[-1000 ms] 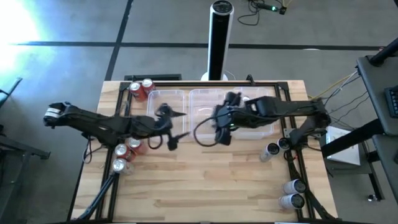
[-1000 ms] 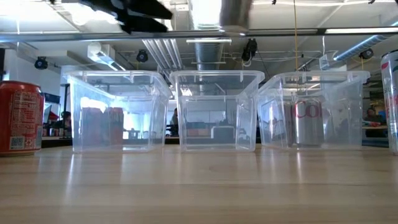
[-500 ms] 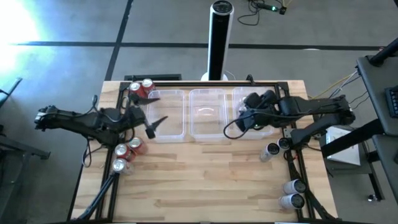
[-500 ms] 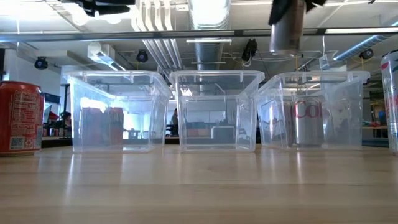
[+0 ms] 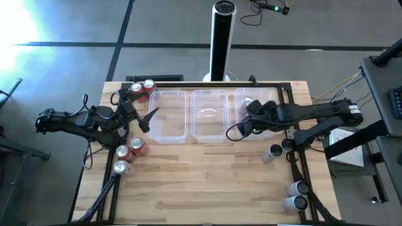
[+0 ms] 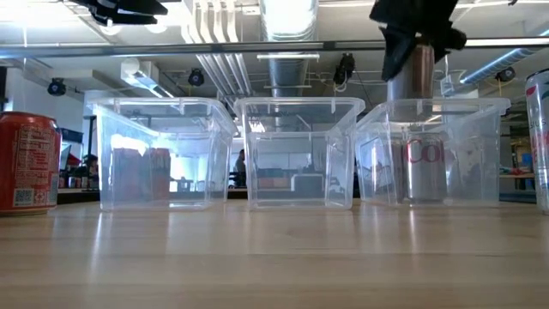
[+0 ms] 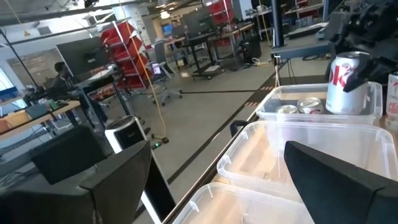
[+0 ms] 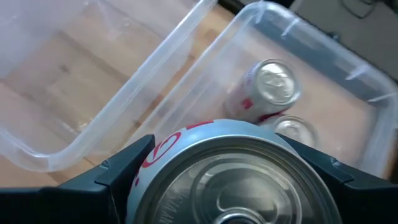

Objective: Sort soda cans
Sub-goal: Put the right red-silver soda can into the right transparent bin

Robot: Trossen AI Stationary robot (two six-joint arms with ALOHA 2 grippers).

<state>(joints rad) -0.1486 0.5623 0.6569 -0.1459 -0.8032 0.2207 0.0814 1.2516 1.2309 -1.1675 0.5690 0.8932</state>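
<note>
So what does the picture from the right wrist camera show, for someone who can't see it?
The right gripper holds a silver-grey soda can with red lettering between its dark fingers, above a clear rectangular plastic tub. Two more silver-topped cans already stand inside that tub, and a second, empty clear tub sits beside it on the wooden table.

We see even, bright indoor light. In the high view, strong glare washes out the floor (image 5: 19, 25) at the upper left corner. In the low view, ceiling lamps (image 6: 287, 15) blow out to white, and the table (image 6: 274, 257) shines softly with reflections of the tubs (image 6: 296, 154). In the right wrist view, the held can (image 8: 224, 180) sits very close and fairly sharp.
</note>
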